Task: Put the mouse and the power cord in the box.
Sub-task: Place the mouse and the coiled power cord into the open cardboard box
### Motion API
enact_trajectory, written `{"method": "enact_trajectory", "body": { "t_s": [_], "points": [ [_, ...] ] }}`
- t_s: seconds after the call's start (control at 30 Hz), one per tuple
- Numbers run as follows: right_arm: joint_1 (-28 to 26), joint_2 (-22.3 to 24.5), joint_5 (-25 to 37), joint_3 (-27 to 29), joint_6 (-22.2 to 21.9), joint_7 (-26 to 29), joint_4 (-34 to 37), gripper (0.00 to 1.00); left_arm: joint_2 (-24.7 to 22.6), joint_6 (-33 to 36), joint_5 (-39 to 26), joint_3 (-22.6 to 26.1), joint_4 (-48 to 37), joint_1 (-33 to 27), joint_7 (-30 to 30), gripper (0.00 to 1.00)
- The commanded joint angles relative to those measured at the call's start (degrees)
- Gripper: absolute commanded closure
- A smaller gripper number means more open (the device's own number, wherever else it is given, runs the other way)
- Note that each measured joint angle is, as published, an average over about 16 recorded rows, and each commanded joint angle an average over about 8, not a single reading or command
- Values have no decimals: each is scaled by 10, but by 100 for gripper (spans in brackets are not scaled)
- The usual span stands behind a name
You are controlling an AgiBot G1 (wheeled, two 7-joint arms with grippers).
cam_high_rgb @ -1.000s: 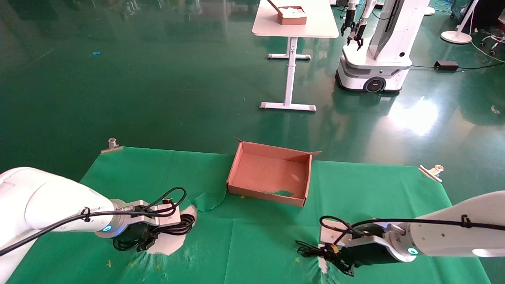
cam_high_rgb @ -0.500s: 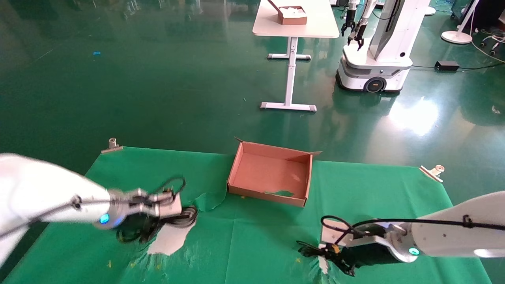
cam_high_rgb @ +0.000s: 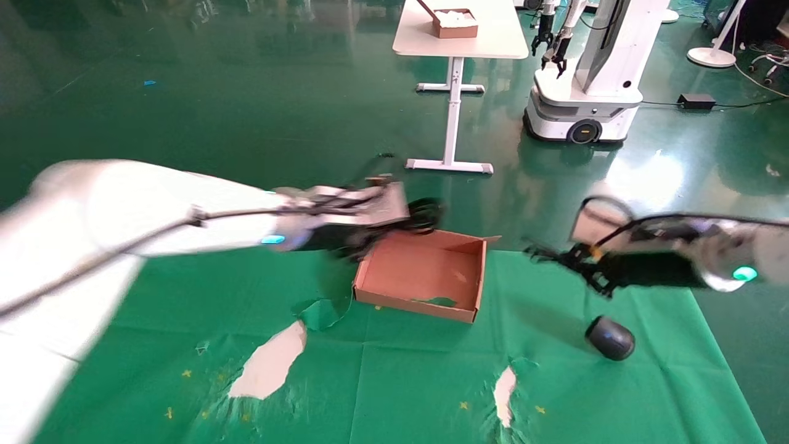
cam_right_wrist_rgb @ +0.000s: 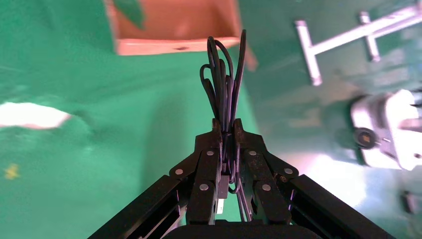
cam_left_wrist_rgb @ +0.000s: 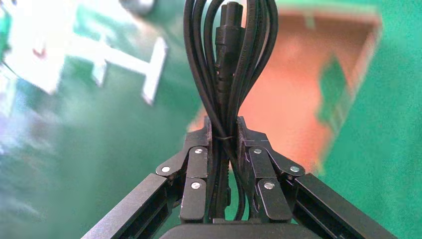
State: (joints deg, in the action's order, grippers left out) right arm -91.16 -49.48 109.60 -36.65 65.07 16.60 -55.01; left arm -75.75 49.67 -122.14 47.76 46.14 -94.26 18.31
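Both arms hold cables up high.
Left gripper (cam_left_wrist_rgb: 222, 130) jaws squeeze the power cord (cam_left_wrist_rgb: 226, 55) over the box (cam_high_rgb: 422, 271). Right gripper (cam_right_wrist_rgb: 225, 130) jaws pinch the mouse cable (cam_right_wrist_rgb: 224, 84); the mouse (cam_high_rgb: 609, 337) dangles.

Bright, even overhead light w/ no hard shadows. Big white glare patch on the glossy green floor (cam_high_rgb: 647, 179), far right. Left arm (cam_high_rgb: 154, 216) and right arm (cam_high_rgb: 696, 246) smeared by motion blur in head view; the box (cam_high_rgb: 425, 271) stays sharp. Wrist views: fingers (cam_left_wrist_rgb: 196, 184) and the power cord (cam_left_wrist_rgb: 229, 59) crisp, bkgd behind soft and streaked. Soft shadow beside the mouse (cam_high_rgb: 610, 338) on the cloth.
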Motion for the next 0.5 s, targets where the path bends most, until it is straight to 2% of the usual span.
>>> {"method": "enact_trajectory", "body": {
  "t_s": [0.03, 0.17, 0.2, 0.43, 0.5],
  "points": [
    [-10, 13, 5, 4, 3, 11, -14, 100, -25, -55, -2, 9, -12, 10, -35, 100],
    [-18, 41, 10, 9, 18, 37, -57, 100, -31, -144, 3, 86, -16, 33, -72, 100],
    [-19, 47, 12, 11, 21, 44, -68, 100, -31, -161, 4, 104, -19, 35, -75, 91],
    [-11, 71, 19, 15, 32, 85, -127, 100, -31, -226, 27, 201, -42, 30, -59, 3],
    [-9, 73, 19, 15, 32, 93, -139, 100, -31, -234, 35, 220, -44, 25, -50, 0]
  ]
}}
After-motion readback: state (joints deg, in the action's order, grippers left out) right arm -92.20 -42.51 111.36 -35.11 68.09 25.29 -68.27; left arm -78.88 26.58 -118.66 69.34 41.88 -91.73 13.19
